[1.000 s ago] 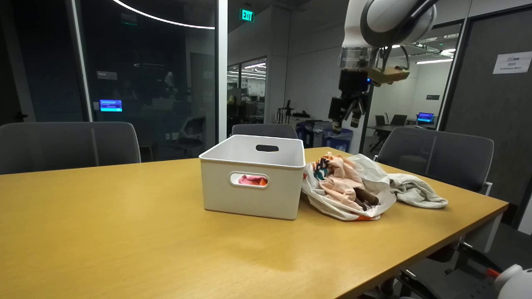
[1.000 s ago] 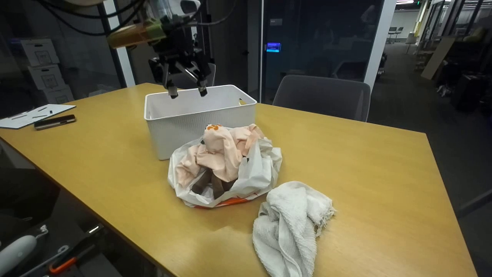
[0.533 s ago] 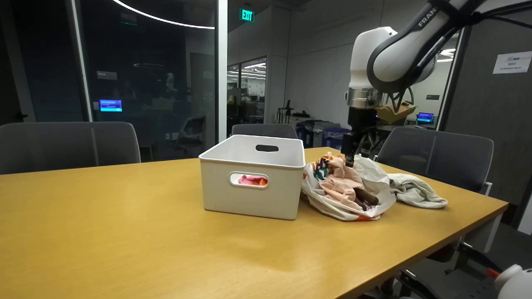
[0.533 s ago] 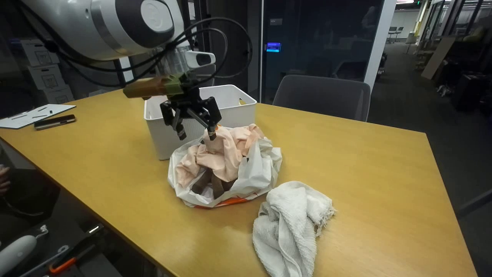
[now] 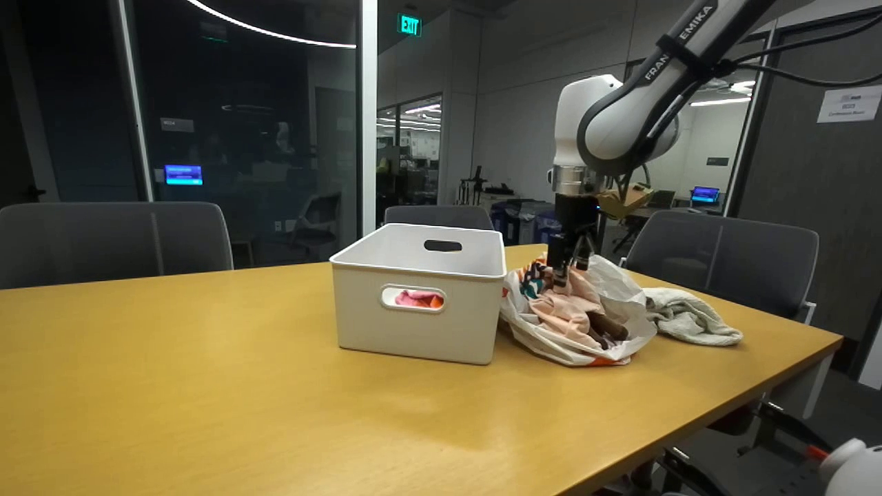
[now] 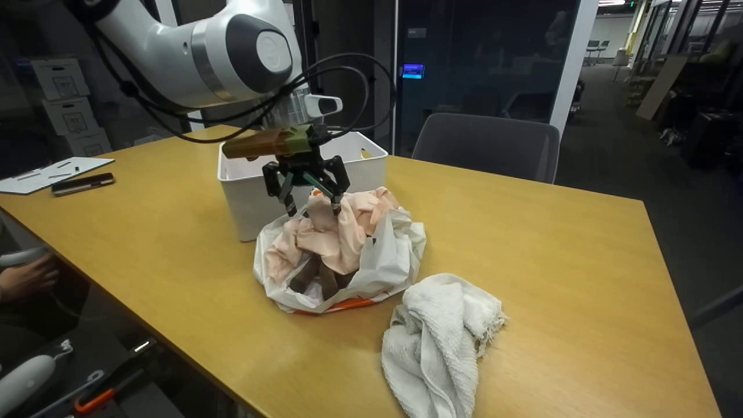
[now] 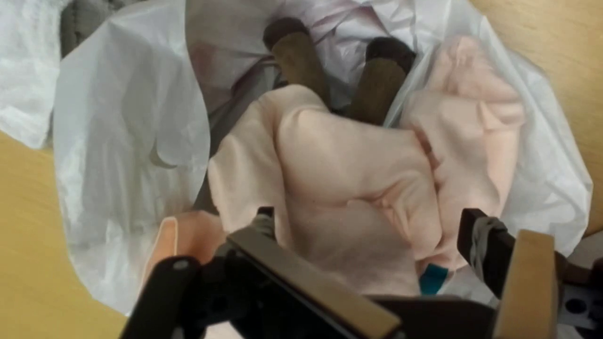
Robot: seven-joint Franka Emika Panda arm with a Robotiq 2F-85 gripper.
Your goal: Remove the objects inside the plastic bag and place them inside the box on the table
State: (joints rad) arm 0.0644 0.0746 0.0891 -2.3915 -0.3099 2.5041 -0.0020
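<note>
The white plastic bag [image 5: 623, 296] lies open beside the box; it also shows in the wrist view [image 7: 127, 108]. A crumpled pale-pink cloth [image 6: 334, 241] fills it, and the cloth shows in the wrist view [image 7: 348, 155] too. Brown cylindrical ends [image 7: 301, 61] stick out from under the cloth. The white box [image 5: 406, 334] stands against the bag; a pink and orange item [image 5: 418, 298] shows through its handle hole. My gripper [image 7: 370, 221] is open, fingers wide apart over the cloth, pointing down. In both exterior views the gripper [image 5: 571, 273] [image 6: 314, 209] is at the cloth's top; contact is unclear.
A grey-white towel [image 6: 441, 342] lies on the table [image 6: 557, 278] beside the bag. A dark flat object [image 6: 84, 184] and a white board [image 6: 52, 174] lie at the table's far side. Chairs [image 6: 487, 148] stand around the table.
My gripper has come down from high above to the cloth, then shifted slightly towards the box. It stays open. The bag, cloth, box and towel have not moved.
</note>
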